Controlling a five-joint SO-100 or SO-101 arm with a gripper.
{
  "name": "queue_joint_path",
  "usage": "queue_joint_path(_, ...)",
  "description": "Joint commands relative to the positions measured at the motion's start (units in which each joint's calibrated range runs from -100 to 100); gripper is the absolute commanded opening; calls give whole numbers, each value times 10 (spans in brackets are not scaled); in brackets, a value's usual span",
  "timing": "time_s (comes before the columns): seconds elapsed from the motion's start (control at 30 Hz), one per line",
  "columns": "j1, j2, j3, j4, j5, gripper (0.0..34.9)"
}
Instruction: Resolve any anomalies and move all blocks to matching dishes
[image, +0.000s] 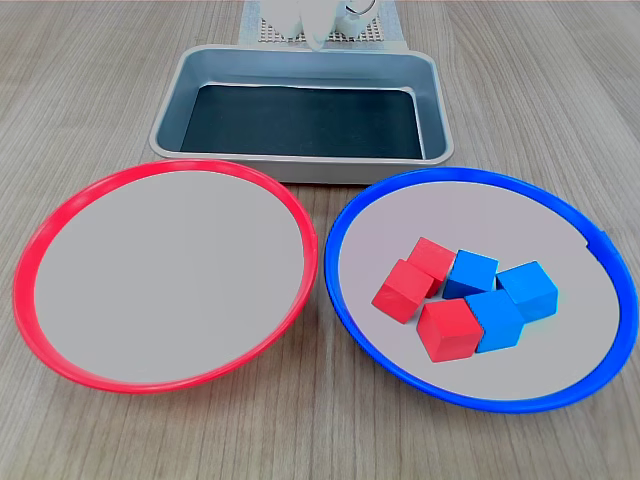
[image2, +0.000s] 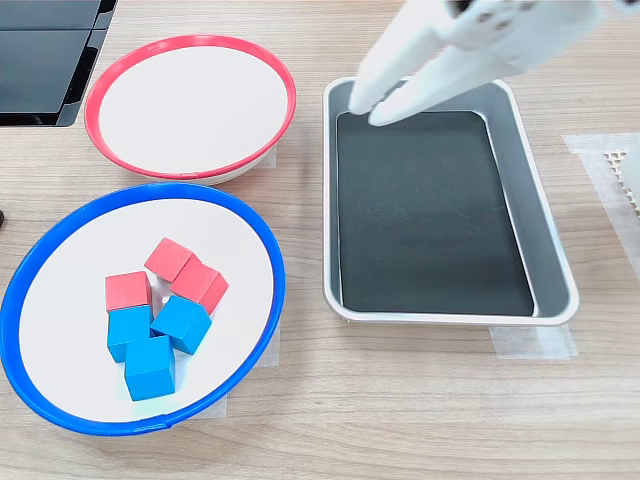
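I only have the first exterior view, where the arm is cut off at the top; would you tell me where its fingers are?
Observer: The gripper hangs over the tray's upper-left corner in the second exterior view.
Operator: Is it holding a block?
Observer: No, nothing sits between the fingers; I cannot tell if they are fully shut.
Operator: Is anything beyond the red-rimmed dish?
Observer: A dark flat object lies right beside the red-rimmed dish, at the second exterior view's top left.

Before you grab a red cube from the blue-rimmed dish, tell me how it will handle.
The red cube looks rigid and flat-faced, so it probably won't roll or squash. It seems small and likely light. It touches a blue cube in the blue-rimmed dish, so closing the gripper on it may nudge its neighbours.
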Motion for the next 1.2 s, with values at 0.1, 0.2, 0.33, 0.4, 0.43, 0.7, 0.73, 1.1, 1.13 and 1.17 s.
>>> queue_joint_path(0.1, -38, 403, -430, -22, 0, 84)
queue_joint_path(0.2, -65, 497, -516, -50, 6, 101)
queue_joint_path(0.33, -91, 561, -572, -67, 14, 118)
queue_joint_path(0.4, -102, 587, -591, -71, 19, 119)
queue_joint_path(0.43, -107, 600, -600, -71, 21, 119)
queue_joint_path(0.7, -121, 653, -640, -20, 36, 147)
queue_joint_path(0.73, -120, 655, -639, -20, 36, 162)
queue_joint_path(1.1, -110, 729, -713, 2, 41, 179)
queue_joint_path(1.13, -109, 733, -718, 5, 41, 175)
queue_joint_path(1.17, -109, 737, -724, 11, 42, 168)
